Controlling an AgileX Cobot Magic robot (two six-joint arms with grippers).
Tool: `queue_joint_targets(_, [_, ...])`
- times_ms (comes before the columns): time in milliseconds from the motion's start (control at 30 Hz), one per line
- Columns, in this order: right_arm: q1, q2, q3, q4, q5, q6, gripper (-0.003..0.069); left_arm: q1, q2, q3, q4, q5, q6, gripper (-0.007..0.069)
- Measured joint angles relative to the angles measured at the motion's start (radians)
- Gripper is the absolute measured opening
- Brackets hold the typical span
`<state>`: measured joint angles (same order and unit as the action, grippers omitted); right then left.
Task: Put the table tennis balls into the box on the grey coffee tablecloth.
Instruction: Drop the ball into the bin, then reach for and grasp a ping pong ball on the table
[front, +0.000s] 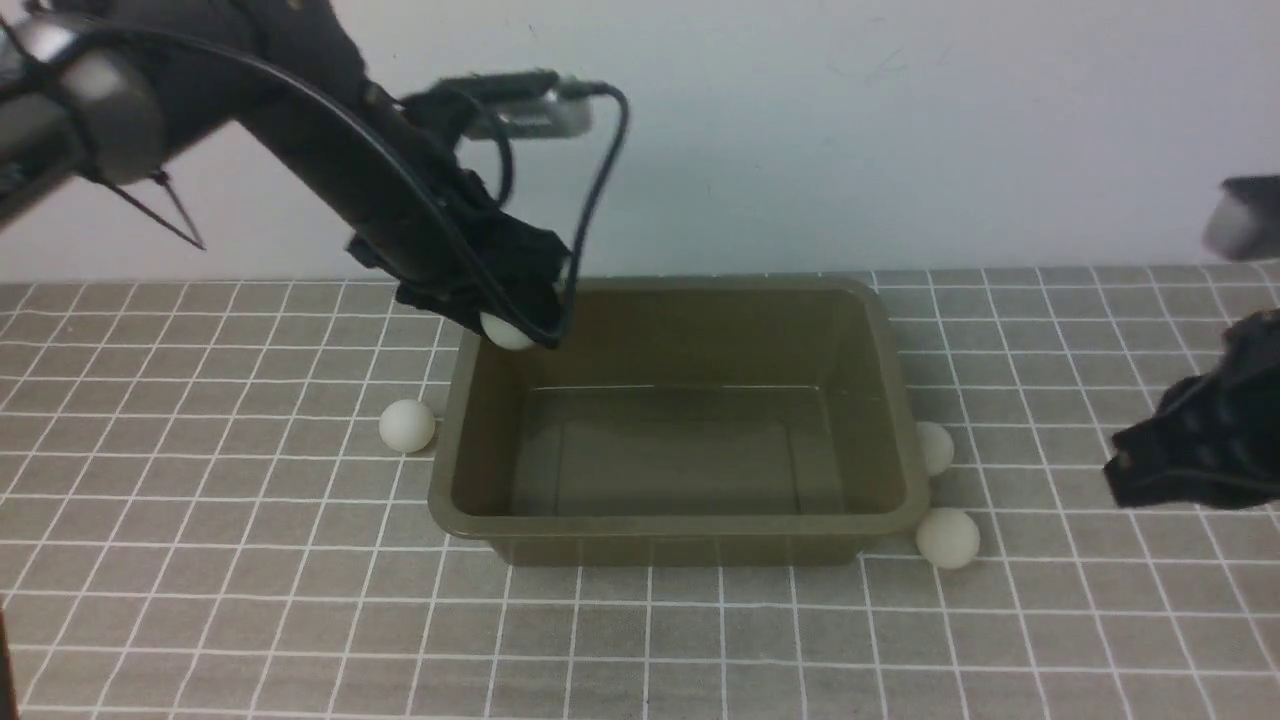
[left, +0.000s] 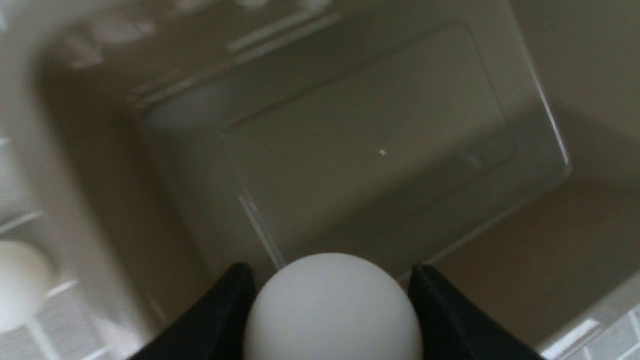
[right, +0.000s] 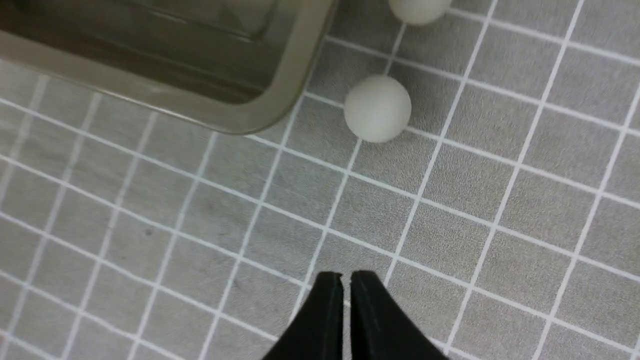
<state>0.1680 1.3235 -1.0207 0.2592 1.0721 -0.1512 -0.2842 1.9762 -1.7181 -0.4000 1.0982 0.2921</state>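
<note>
The grey coffee tablecloth covers the whole table. In its middle stands the box, with its long side running from left to right in the front view. No ball lies inside it yet.

The left gripper hangs over the far left corner of the box, inside the line of the rim. It grips the held ball between its two fingers. The relation that matters is simple: the floor of the box lies directly under this ball. I judge that opening the jaws is enough to drop it in (it may bounce, as the walls are low).

The right gripper moves at the right side, with its jaws nearly pressed together and nothing between them. The front right ball and the rear right ball lie just beside the right end of the box, nearer to the right arm. The left ball lies by the left wall, nearer to the left arm.

The front view shows only the lower part of the held ball. The left wrist view shows both fingers against its sides. The right wrist view shows the closed jaws sharply, while the front view blurs them.
</note>
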Motion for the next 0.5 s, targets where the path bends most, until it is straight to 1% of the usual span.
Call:
queue_joint_targets(100, [0.030, 0.089, 0.000, -0.057, -0.064, 0.064, 0.0083, -0.043, 0.029, 0.001, 0.043, -0.011, -0.004, 0.0503])
queue_joint_targets(167, [0.040, 0.150, 0.000, -0.075, -0.105, 0.083, 0.0150, -0.054, 0.031, 0.001, 0.061, -0.020, -0.012, 0.0585])
queue_joint_targets(200, [0.042, 0.186, 0.000, -0.078, -0.124, 0.089, 0.0191, -0.054, 0.031, -0.004, 0.067, -0.022, -0.017, 0.0615])
queue_joint_targets(267, [0.045, 0.233, 0.000, -0.078, -0.161, 0.092, 0.0281, -0.051, 0.031, -0.032, 0.085, -0.022, -0.035, 0.0640])
queue_joint_targets(333, [0.044, 0.272, 0.000, -0.078, -0.187, 0.094, 0.0329, -0.046, 0.031, -0.058, 0.102, -0.011, -0.052, 0.0635])
queue_joint_targets(400, [0.044, 0.313, 0.000, -0.075, -0.224, 0.095, 0.0400, -0.039, 0.030, -0.094, 0.119, 0.011, -0.073, 0.0601])
queue_joint_targets(433, [0.044, 0.347, 0.000, -0.074, -0.265, 0.095, 0.0463, -0.029, 0.027, -0.129, 0.149, 0.036, -0.086, 0.0542])
queue_joint_targets(467, [0.044, 0.356, 0.000, -0.072, -0.276, 0.093, 0.0477, -0.024, 0.024, -0.144, 0.156, 0.054, -0.093, 0.0487])
queue_joint_targets(500, [0.044, 0.377, 0.000, -0.066, -0.303, 0.087, 0.0508, -0.015, 0.018, -0.161, 0.179, 0.075, -0.100, 0.0420])
